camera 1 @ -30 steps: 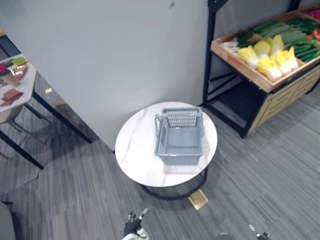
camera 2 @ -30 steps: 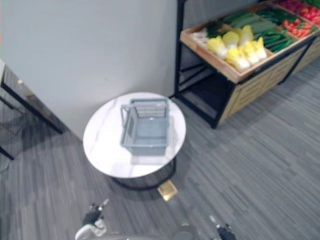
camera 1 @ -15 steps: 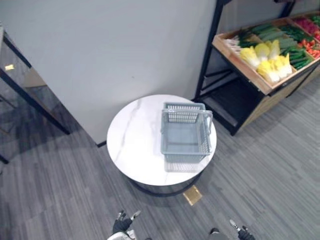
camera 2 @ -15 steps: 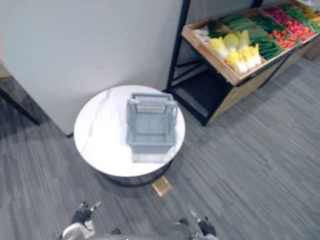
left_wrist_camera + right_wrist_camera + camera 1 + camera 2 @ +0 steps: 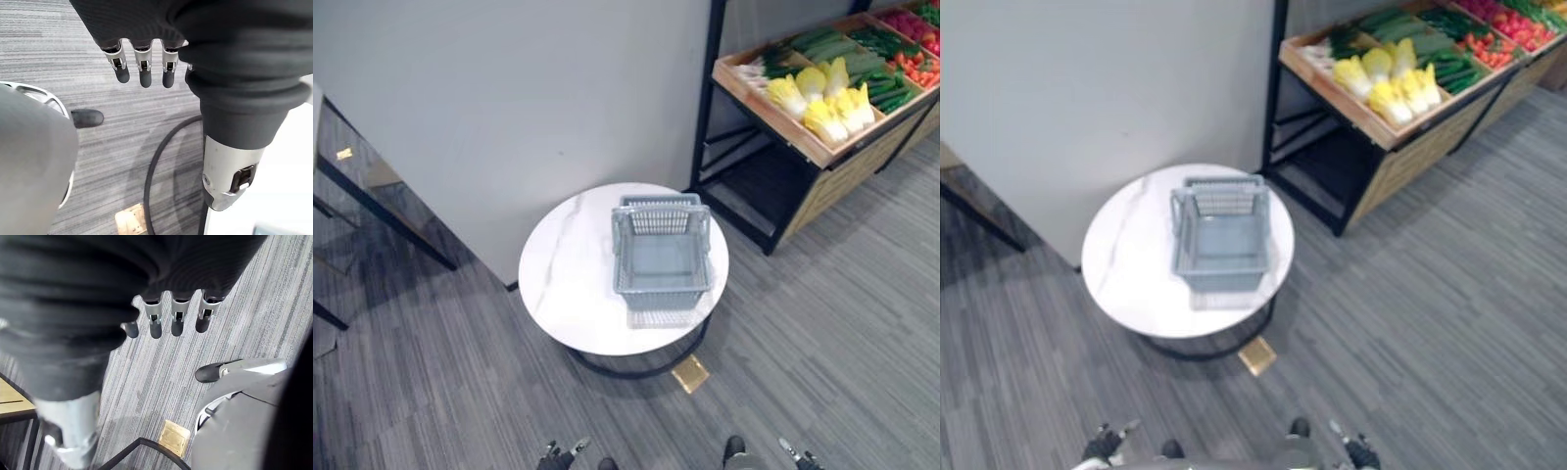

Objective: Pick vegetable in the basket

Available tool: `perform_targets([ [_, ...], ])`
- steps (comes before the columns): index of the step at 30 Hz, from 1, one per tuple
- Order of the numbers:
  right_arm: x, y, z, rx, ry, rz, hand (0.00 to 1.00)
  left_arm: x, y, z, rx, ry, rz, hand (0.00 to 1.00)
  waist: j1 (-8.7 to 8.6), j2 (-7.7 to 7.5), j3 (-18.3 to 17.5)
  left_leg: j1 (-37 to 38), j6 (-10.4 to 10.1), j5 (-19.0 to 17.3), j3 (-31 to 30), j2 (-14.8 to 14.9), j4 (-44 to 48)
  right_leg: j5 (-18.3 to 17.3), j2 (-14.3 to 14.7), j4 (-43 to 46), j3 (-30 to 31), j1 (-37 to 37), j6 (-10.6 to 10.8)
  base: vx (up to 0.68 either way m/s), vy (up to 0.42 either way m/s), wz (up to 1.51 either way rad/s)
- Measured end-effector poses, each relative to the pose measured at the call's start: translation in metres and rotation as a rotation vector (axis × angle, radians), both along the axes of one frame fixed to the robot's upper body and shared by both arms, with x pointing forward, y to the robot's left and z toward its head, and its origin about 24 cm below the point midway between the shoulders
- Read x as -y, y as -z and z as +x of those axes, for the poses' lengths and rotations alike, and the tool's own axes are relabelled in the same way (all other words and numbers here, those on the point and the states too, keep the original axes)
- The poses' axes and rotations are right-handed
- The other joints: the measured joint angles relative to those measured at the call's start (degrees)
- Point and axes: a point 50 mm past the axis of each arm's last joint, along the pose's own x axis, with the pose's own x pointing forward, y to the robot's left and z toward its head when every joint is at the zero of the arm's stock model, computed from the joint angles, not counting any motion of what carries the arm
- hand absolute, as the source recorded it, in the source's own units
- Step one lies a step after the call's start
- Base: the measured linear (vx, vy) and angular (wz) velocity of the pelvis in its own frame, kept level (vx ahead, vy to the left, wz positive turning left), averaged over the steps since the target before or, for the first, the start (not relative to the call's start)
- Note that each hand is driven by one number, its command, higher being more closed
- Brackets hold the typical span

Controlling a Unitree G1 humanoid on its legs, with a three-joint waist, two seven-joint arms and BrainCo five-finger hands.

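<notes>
A grey basket (image 5: pixel 661 257) stands on a round white table (image 5: pixel 568 284), toward the side nearer the stand, with its handle raised over the far end. A plain pale wall (image 5: pixel 509 98) runs behind the table. To the right of the wall, well apart from the basket, a black stand (image 5: pixel 705 98) carries a tilted wooden crate (image 5: pixel 769 117), and the vegetables lie in it. Pale yellow cabbages (image 5: pixel 827 103) are bunched in the middle, with long green ones (image 5: pixel 881 83) beside them. A few red ones (image 5: pixel 922 70) sit at the far end; they may be tomatoes or peppers, but they are too small to tell. The vegetables are far from both hands.

A small brass plate (image 5: pixel 690 373) is set into the grey striped floor (image 5: pixel 822 323) just beside the table's foot.

Both hands hang low on the near side of the table, over the floor. The left hand (image 5: pixel 142 73) has its fingers straight and loose, pointing down, and grasps nothing. The right hand (image 5: pixel 177 316) is the same: its fingers are released, with bare floor and the brass plate showing past them.
</notes>
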Motion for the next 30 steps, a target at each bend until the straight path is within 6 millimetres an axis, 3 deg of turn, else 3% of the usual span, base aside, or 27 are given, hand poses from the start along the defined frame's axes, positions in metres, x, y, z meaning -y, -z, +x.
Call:
perform_targets([
  [1, 0.003, -0.001, 0.006, 0.011, 0.007, 0.001, 0.0, 0.003, 0.002, -0.005, -0.023, 0.05, 0.001, 0.0, -0.15, 2.38, -1.19, 0.39, -0.11, -0.07, -1.35, -0.09, 0.34, 0.87, 0.62, -2.13, 0.01, 1.97, 0.44, -0.03, 0.006, 0.05],
  [10, 0.007, -0.001, 0.003, 0.012, 0.04, -0.004, 0.0, 0.001, 0.002, -0.007, -0.028, 0.032, 0.0, 0.0, -0.16, 2.4, -1.2, 1.77, -0.31, -0.21, 0.1, 0.34, 0.36, 0.85, 1.1, -2.08, 1.28, 2.43, 0.4, 0.0, -0.002, -0.07],
  [18, 0.029, -0.006, -0.009, -0.035, 0.003, -0.091, 0.0, -0.002, 0.001, -0.006, -0.018, 0.008, 0.006, 0.0, -0.16, 2.28, -1.14, 3.35, -0.3, -0.2, -0.02, 0.42, 0.35, 0.75, 1.06, -1.49, 1.21, 4.24, 0.28, -0.03, -0.006, 0.0],
  [26, 0.052, -0.037, 0.032, 0.094, -0.314, -0.337, 0.0, -0.009, -0.016, 0.029, 0.131, 0.084, 0.071, 0.0, -0.07, 2.13, -1.35, 3.07, -0.16, 0.17, -1.27, 0.58, 0.25, 0.06, 0.96, -0.61, 0.38, 4.17, -0.09, -0.03, -0.001, 0.05],
  [30, 0.043, -0.044, 0.047, 0.151, -0.413, -0.367, 0.0, -0.014, -0.023, 0.038, 0.179, 0.086, 0.105, 0.0, -0.08, 1.96, -1.25, 2.4, -0.31, -0.3, -2.18, 1.2, 2.18, -2.11, 0.67, 2.52, -0.48, 3.84, -0.32, 0.02, -0.015, 0.16],
])
